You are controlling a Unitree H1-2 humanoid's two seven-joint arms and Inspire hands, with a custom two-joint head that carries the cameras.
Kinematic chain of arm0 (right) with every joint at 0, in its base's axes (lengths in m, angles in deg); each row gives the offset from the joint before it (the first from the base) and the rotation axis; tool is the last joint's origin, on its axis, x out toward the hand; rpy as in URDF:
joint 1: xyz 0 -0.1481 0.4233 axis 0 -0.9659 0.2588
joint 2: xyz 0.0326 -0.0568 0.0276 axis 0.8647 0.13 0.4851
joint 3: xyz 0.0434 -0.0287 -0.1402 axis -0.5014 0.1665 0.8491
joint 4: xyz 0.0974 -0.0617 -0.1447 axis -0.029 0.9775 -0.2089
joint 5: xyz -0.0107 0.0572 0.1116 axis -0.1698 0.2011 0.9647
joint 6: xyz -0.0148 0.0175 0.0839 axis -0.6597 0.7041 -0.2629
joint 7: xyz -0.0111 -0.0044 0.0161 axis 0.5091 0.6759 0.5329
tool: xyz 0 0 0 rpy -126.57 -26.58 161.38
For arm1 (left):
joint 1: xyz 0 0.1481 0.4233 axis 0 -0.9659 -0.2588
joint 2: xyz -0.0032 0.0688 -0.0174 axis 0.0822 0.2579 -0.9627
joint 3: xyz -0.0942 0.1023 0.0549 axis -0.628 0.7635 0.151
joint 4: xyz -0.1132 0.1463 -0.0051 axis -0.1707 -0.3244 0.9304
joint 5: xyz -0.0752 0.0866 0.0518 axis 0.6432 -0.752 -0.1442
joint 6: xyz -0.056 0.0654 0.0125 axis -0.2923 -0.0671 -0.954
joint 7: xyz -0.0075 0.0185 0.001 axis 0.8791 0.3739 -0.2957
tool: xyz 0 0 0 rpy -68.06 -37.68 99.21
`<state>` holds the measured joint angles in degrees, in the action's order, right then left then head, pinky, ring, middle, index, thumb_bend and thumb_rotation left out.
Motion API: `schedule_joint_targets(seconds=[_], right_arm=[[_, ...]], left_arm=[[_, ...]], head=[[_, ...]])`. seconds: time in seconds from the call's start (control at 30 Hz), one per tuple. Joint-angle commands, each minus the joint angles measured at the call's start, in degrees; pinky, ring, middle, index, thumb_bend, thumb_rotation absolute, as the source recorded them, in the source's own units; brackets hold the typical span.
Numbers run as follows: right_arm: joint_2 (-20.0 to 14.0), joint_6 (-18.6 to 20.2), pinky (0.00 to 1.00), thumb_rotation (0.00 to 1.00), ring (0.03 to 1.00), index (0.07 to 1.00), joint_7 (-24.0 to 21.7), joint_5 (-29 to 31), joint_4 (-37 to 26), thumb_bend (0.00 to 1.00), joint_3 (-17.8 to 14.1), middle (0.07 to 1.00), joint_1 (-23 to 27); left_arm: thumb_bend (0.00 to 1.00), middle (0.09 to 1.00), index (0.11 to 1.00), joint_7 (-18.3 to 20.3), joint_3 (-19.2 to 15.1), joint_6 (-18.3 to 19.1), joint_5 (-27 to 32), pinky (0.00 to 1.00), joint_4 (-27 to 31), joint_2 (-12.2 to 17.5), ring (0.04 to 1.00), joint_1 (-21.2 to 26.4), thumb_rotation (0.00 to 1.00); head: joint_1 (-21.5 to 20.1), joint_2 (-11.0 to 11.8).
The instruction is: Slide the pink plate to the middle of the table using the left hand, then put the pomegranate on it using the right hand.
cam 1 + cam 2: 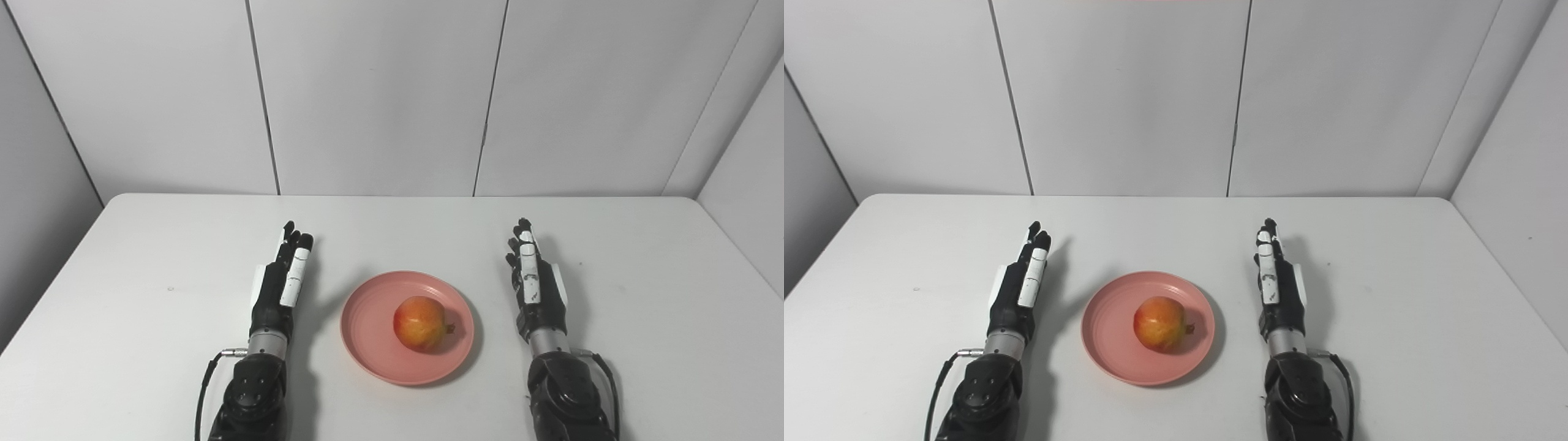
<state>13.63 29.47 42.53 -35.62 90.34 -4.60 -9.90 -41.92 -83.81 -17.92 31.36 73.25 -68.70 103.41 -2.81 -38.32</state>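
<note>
- Two hands flank the pink plate (373,343) in the left eye view, neither touching it. The plate sits about mid-table on the white table (122,294), which reads as the slide already being done.
- On the plate, slightly right of its centre, rests the pomegranate (419,323), its crown stub pointing right toward the plate's far rim. It is fully inside the rim, so the placing looks finished too.
- Left of the plate, the left hand (285,278) lies palm-inward with fingers straight and held close together, gripping nothing — apparently a waiting pose, clear of the rim so it cannot nudge the plate.
- Right of the plate, the right hand (533,278) mirrors it: fingers extended, side by side, holding nothing, well apart from the fruit.
- Seen from the right eye view, the pink plate (1115,349) shows the same layout, the pomegranate (1159,332) casting its shadow on the plate's right side.
- Either side of the plate here, the left hand (1023,282) and the right hand (1274,278) both point away from the robot, empty with fingers straight — I judge the task complete, with both arms parked symmetrically.
</note>
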Motion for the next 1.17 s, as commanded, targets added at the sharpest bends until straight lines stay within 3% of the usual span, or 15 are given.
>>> schedule_joint_targets(seconds=[0.0, 0.33, 0.57, 0.83, 1.13], right_arm=[[-0.23, 1.29, 1.0, 1.0, 1.0, 0.974, -1.12, 0.58, 0.02, 0.81, 0.33, 0.986, -0.89], [-0.47, 4.87, 1.0, 1.0, 1.0, 0.966, -0.98, 1.28, -0.72, 0.81, 0.14, 0.974, -0.57], [-0.44, 7.09, 1.0, 1.0, 1.0, 0.96, -0.35, 1.48, -1.74, 0.77, -0.26, 0.982, -0.32], [-0.77, 12.51, 1.0, 1.0, 1.0, 0.969, 0.9, -0.66, -3.39, 0.75, 0.37, 0.995, -0.22], [-1.06, 12.84, 1.0, 1.0, 1.0, 0.981, 0.37, -1.43, -3.78, 0.74, 0.68, 1.0, -0.43]], left_arm=[[0.88, 1.0, 1.0, -1.01, 0.45, -2.18, -0.86, 1.0, 0.96, -0.65, 1.0, 1.6, 0.96], [0.86, 1.0, 1.0, -1.57, 0.82, -1.86, -1.06, 1.0, 1.05, -0.89, 1.0, 1.42, 0.95], [0.86, 1.0, 1.0, -1.24, 1.11, -2.77, -0.86, 1.0, 0.04, -0.85, 1.0, 1.3, 0.94], [0.86, 1.0, 1.0, -1.51, 1.43, -2.93, -0.92, 1.0, -0.18, -1.21, 1.0, 0.93, 0.94], [0.89, 1.0, 1.0, -3.14, 2.19, -4.9, -2.36, 1.0, -1.09, -2.14, 1.0, -0.02, 0.96]], head=[[0.1, 0.08], [0.17, 0.14], [0.05, 0.16], [0.03, 0.15], [0.11, 0.09]])
